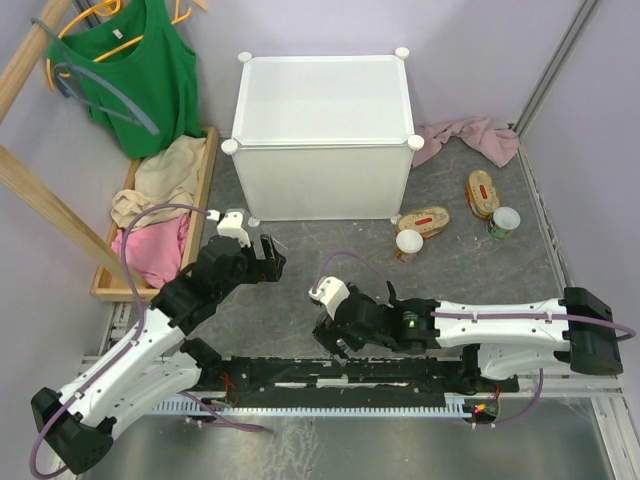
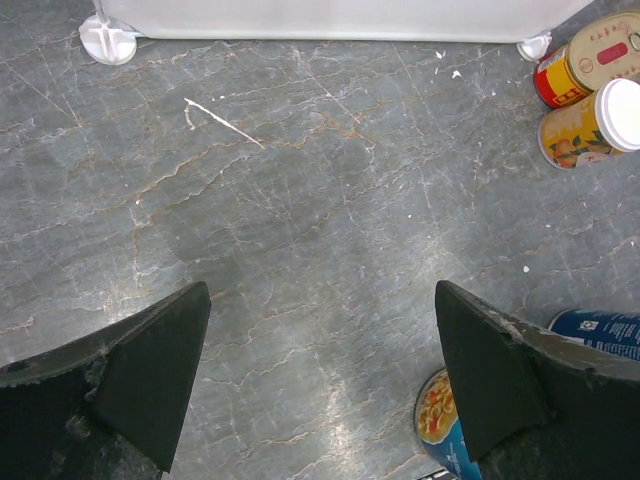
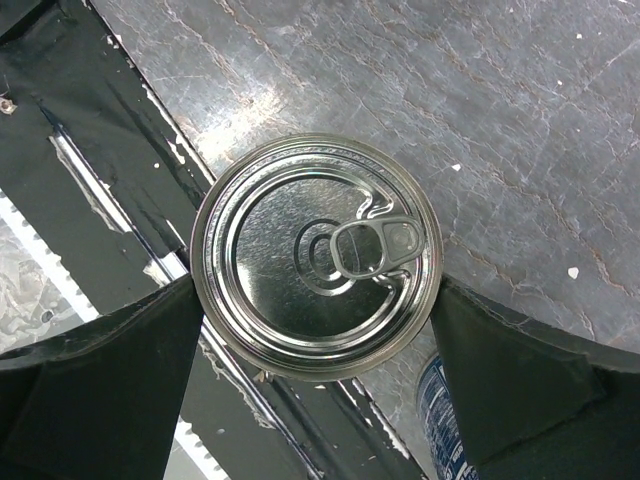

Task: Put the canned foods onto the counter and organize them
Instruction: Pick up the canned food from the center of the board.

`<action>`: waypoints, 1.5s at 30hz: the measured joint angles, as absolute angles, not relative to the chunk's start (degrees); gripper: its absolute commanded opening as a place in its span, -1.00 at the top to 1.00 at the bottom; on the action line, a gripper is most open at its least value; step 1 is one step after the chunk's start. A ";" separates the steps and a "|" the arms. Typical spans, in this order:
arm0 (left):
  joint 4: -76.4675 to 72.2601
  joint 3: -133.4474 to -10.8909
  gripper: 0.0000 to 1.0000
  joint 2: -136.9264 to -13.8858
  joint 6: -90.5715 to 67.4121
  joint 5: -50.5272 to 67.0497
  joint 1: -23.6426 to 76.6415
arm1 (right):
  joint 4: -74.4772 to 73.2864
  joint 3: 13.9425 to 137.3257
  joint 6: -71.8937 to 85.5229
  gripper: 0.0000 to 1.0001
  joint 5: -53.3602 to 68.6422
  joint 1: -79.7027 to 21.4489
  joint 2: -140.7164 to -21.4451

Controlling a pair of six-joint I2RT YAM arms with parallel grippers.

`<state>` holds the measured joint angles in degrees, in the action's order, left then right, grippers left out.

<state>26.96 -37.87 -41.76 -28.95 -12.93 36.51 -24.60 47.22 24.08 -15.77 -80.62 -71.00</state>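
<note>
My right gripper [image 3: 316, 292] is open around a tall silver-topped can [image 3: 316, 255], one finger on each side of it, near the black rail at the table's front. The second tall blue-label can [image 3: 445, 420] is just beside it. In the top view the right gripper [image 1: 336, 336] covers both. My left gripper [image 2: 322, 300] is open and empty above bare floor; in the top view it [image 1: 264, 256] is in front of the white counter [image 1: 322, 100]. Two oval gold tins [image 1: 423, 221] [image 1: 483, 193] and two small white-topped cans [image 1: 408, 243] [image 1: 504, 221] stand right of the counter.
A wooden tray of clothes [image 1: 160, 200] lies left of the counter, with a green top on a hanger [image 1: 140, 70] above it. A pink cloth [image 1: 470, 138] lies at the back right. The black rail [image 1: 340, 375] runs along the front edge.
</note>
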 measured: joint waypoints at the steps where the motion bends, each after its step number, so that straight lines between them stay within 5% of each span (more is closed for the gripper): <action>1: 26.96 -37.87 -0.99 -41.74 -28.95 -12.93 36.51 | -24.14 46.96 24.05 -1.00 -15.84 -80.62 -71.00; 16: 26.96 -37.87 -0.99 -40.82 -29.56 -12.93 36.51 | -18.50 43.83 23.97 -0.91 -17.69 -80.90 -71.31; 24: 26.96 -37.87 -0.99 -40.71 -29.58 -12.91 36.51 | -15.11 42.85 23.97 -0.71 -19.29 -80.90 -71.94; 28: 26.96 -37.87 -0.99 -40.71 -29.58 -12.91 36.51 | -13.45 42.61 24.01 -0.37 -20.01 -80.90 -72.60; 38: 26.96 -37.87 -0.99 -40.71 -29.58 -12.91 36.51 | -11.18 42.50 24.16 0.90 -20.91 -80.90 -73.60; 45: 26.96 -37.76 -0.98 -39.77 -29.65 -13.06 36.51 | -11.44 42.50 24.16 0.98 -21.08 -80.90 -73.34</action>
<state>26.96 -37.76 -39.77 -29.65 -13.06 36.51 -11.44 42.50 24.16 -21.08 -80.90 -73.34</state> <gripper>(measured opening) 0.993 0.940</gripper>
